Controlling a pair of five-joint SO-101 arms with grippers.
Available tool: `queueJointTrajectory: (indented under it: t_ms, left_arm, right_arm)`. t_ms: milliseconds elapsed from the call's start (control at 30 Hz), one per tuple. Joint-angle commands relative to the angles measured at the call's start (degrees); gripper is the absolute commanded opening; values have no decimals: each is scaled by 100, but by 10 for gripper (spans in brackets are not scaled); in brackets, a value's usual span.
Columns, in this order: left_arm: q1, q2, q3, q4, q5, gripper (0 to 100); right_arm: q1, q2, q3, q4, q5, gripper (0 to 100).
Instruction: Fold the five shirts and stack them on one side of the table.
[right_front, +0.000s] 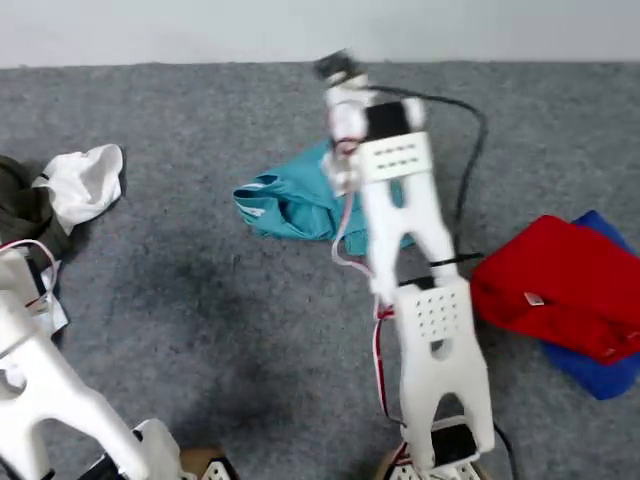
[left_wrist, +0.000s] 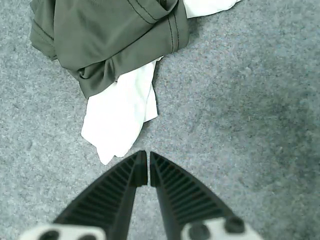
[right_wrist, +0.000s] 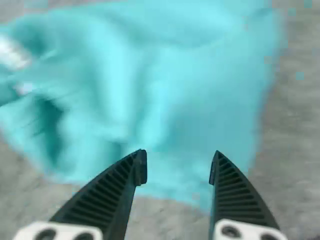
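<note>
A crumpled teal shirt (right_front: 290, 203) lies mid-table on the grey carpet; the right arm stretches over its right part. In the right wrist view my right gripper (right_wrist: 178, 167) is open just above the teal shirt (right_wrist: 150, 90), nothing between its fingers. A dark olive shirt (left_wrist: 110, 35) and a white shirt (left_wrist: 122, 112) lie bunched together at the table's left edge, seen from above as the white shirt (right_front: 85, 180) and olive shirt (right_front: 20, 205). My left gripper (left_wrist: 149, 167) is shut and empty, hovering just short of the white cloth. A red shirt (right_front: 560, 280) lies folded on a blue shirt (right_front: 600, 370) at the right.
The left arm's white base (right_front: 60, 400) stands at the front left corner. A black cable (right_front: 465, 180) runs from the right arm over the carpet toward the red shirt. Bare grey carpet (right_front: 220, 320) lies between the two arms.
</note>
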Motion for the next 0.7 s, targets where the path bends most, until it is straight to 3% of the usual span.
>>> queueJointTrajectory:
  t_ms: [0, 300, 500, 667]
  left_arm:
    - [-26, -167, -31, -35, 53, 15]
    - [-26, -141, -31, -35, 53, 15]
    - [-26, -141, -31, -35, 53, 15]
    - [-26, -141, -31, -35, 53, 15]
  right_arm:
    - [-470, -778, 835, 215, -44, 215]
    - [-1569, -901, 1574, 207, 97, 214]
    - [-1499, -567, 1591, 22, 149, 214]
    - [-1077, 242, 1565, -1024, 158, 213]
